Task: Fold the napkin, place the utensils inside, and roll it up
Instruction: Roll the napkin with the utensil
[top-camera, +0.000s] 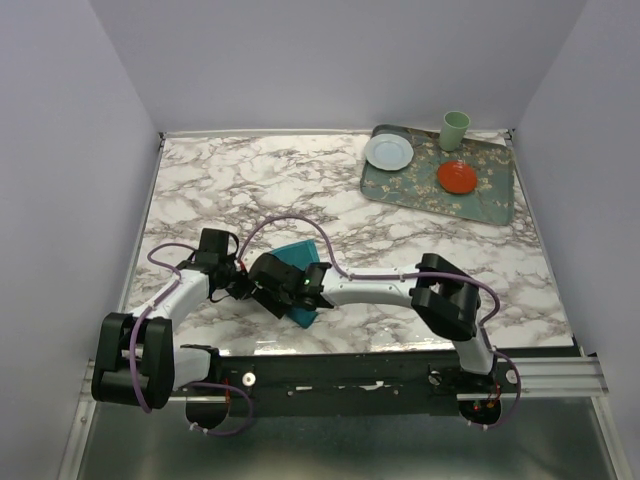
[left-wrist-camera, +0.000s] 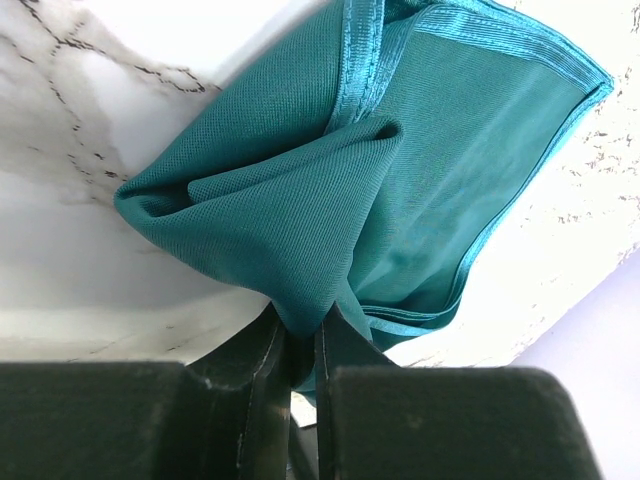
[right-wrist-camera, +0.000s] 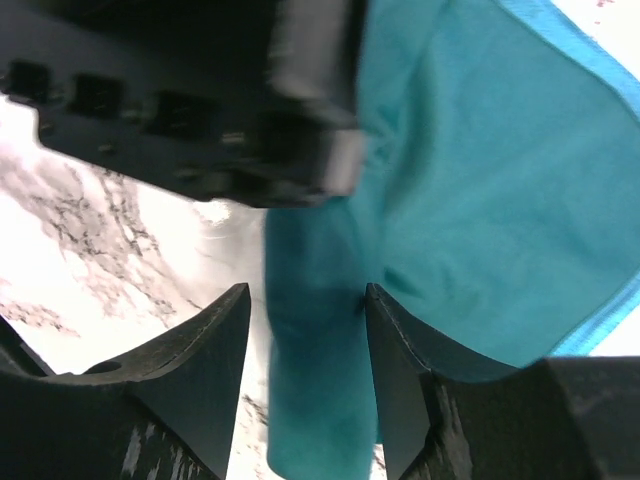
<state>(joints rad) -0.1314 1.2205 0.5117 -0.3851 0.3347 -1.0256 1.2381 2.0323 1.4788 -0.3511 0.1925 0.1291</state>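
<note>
Closest to my left wrist camera, the left pincer (left-wrist-camera: 302, 328) is clenched on a bunched fold of the teal napkin (left-wrist-camera: 420, 180). The napkin lies crumpled on the marble worktop (left-wrist-camera: 60, 230) near its front edge, between the two arms. The right pincer (right-wrist-camera: 308, 310) stands released, its jaws straddling another fold of the cloth, a gap showing on one side.

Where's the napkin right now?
In the top view, the napkin lies bunched near-left on the table, pinched by the left tool, with the right tool straddling a fold.
</note>
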